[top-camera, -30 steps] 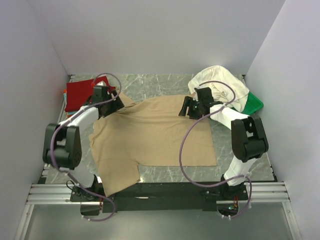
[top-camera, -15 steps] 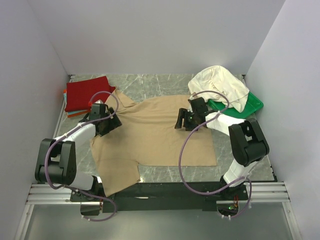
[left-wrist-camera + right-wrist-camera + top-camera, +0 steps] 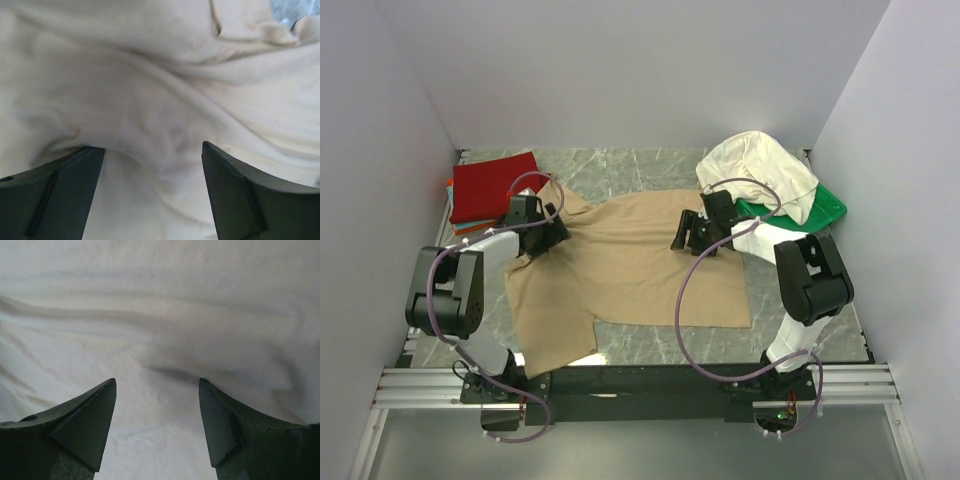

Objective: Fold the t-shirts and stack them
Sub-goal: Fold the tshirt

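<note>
The tan-beige t-shirt [image 3: 630, 270] lies spread flat across the middle of the table, one sleeve hanging toward the near left edge. My left gripper [image 3: 556, 234] rests low on its left shoulder, open, with rumpled tan cloth [image 3: 150, 100] between the fingers [image 3: 60, 185]. Over at the shirt's right shoulder my right gripper [image 3: 680, 236] is also open, tips pressed onto smooth tan cloth [image 3: 160, 315]. A deep red t-shirt [image 3: 492, 184] sits folded at the back left, thin orange edges showing under it. The cream-white t-shirt [image 3: 760, 168] is bunched at the back right.
A green plastic tray [image 3: 828, 207] lies under the cream-white heap at the back right. Grey walls close in the left, back and right sides. Marble tabletop [image 3: 620, 172] shows behind the tan shirt and at the near right.
Both grippers have come down a little over the shirt's shoulders and stayed open. The left one went toward me, then back a little; the tan cloth shifted slightly.
</note>
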You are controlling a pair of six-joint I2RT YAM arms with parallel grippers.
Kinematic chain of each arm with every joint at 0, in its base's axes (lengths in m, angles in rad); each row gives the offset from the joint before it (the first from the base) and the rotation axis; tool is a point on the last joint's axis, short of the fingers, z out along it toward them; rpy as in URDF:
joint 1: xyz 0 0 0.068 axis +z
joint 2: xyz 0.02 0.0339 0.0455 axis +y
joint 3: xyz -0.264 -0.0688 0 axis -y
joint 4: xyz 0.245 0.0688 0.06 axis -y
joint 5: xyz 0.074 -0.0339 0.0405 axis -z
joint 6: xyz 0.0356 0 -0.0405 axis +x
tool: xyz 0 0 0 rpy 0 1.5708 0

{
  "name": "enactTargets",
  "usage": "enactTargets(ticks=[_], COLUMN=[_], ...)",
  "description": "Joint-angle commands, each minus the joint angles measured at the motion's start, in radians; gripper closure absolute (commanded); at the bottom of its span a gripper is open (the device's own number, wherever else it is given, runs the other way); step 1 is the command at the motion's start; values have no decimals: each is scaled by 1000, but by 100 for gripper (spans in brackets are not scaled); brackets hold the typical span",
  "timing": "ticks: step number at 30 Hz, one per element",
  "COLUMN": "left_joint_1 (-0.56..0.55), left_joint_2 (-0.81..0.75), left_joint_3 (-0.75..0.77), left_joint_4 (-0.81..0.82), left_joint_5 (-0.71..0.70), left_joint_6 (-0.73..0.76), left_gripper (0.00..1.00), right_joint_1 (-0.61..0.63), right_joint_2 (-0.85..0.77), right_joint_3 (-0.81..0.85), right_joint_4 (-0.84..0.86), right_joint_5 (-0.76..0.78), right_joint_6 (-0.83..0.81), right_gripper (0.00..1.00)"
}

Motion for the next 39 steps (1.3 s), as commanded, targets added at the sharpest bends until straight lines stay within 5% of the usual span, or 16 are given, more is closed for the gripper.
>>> enactTargets(ticks=[1, 25, 39], left_joint_1=[8, 5, -66], left_joint_2=[85, 347, 67], left_joint_3=[39, 438, 355], left_joint_4=[-9, -101, -161], left_joint_5=[23, -5, -149], left_joint_6=[29, 98, 95], left_gripper=[14, 15, 14], right_joint_1=[-43, -152, -154], right_joint_2=[54, 250, 124], right_joint_3=[8, 319, 334], right_joint_4=[-35, -155, -164], right_joint_5=[49, -11, -55], right_joint_6=[-5, -52, -66], right_gripper=[26, 27, 26])
